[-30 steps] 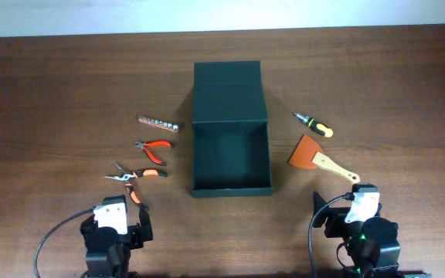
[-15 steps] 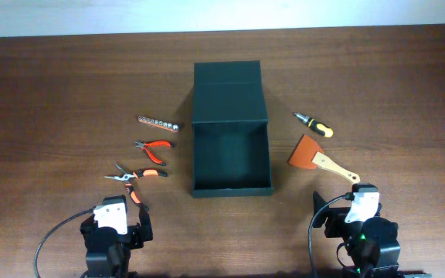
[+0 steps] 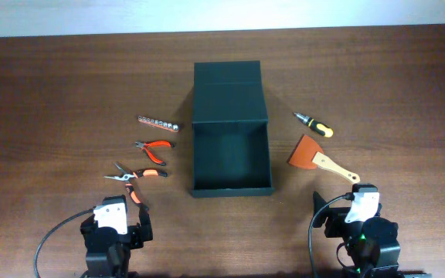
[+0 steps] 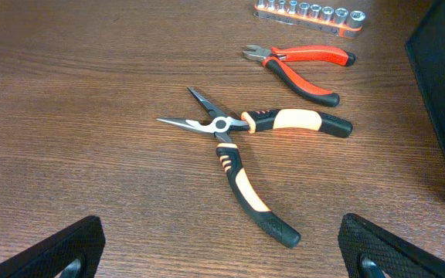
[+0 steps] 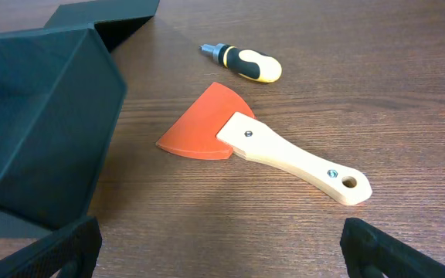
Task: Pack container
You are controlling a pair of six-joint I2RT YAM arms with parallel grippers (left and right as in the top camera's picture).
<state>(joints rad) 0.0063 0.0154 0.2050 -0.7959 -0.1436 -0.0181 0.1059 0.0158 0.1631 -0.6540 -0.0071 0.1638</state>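
The dark green container (image 3: 231, 158) stands open at the table's middle, its flap lid (image 3: 228, 93) laid back behind it; its wall also shows in the right wrist view (image 5: 29, 123). My left gripper (image 4: 222, 259) is open and empty, just short of the orange-and-black long-nose pliers (image 4: 242, 154). Red cutters (image 4: 304, 66) and a socket rail (image 4: 309, 11) lie beyond. My right gripper (image 5: 222, 259) is open and empty, near a wooden-handled orange scraper (image 5: 265, 147) and a black-and-yellow stubby screwdriver (image 5: 246, 62).
The tools lie on a brown wooden table. In the overhead view the pliers (image 3: 135, 176), cutters (image 3: 153, 148) and socket rail (image 3: 157, 123) are left of the container; the scraper (image 3: 319, 157) and screwdriver (image 3: 314, 123) are right of it. Both arms sit at the front edge.
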